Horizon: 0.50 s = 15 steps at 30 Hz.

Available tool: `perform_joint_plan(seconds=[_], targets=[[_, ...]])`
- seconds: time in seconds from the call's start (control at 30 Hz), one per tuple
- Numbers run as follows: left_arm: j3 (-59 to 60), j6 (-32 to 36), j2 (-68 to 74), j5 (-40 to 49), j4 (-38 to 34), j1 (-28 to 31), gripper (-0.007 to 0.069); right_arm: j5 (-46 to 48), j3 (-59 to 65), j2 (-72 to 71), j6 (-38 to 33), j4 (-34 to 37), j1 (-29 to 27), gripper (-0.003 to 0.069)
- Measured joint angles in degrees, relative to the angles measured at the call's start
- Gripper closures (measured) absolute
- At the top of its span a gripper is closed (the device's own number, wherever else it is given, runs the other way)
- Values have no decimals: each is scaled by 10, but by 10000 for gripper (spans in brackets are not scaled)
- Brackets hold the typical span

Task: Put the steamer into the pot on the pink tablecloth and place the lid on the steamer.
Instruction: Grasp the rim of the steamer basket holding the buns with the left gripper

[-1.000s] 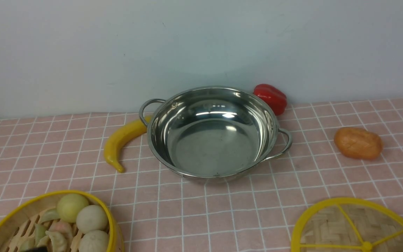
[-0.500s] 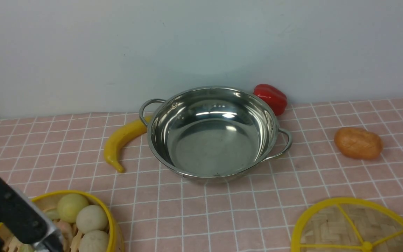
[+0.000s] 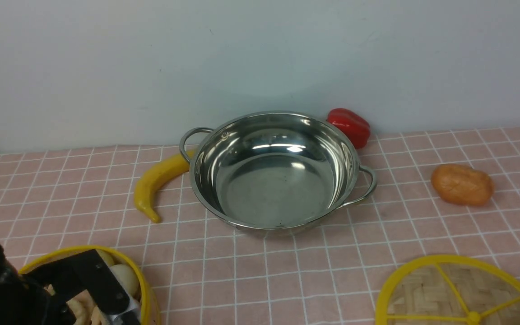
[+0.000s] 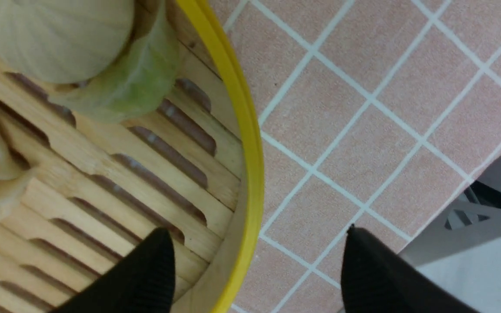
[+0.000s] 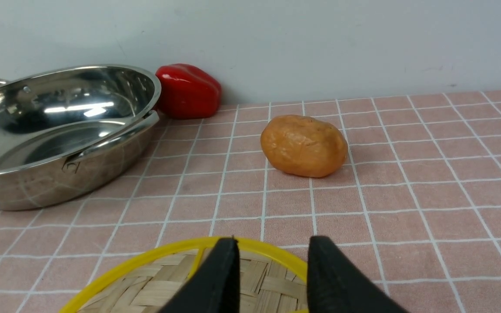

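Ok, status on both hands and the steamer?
Left hand open astride steamer rim, no grip. Right hand open at lid. Steamer not in pot; pot empty.

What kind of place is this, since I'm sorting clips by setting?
Probably a mock kitchen tabletop set up for robot practice: a steel pot and bamboo steamer on a pink tablecloth, against a plain wall.

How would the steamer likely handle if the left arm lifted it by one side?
The steamer would probably stay stiff, given its firm yellow rim and slatted wooden floor. It may tip when raised from one edge, being wide and round. The round buns sit loose inside, so they could well roll if it tilts.
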Motion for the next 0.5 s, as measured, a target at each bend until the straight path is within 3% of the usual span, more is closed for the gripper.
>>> perform_joint_plan(seconds=[0.5], targets=[[0, 0, 144, -16, -1, 0, 309, 0, 0, 0, 0, 0, 0, 419]])
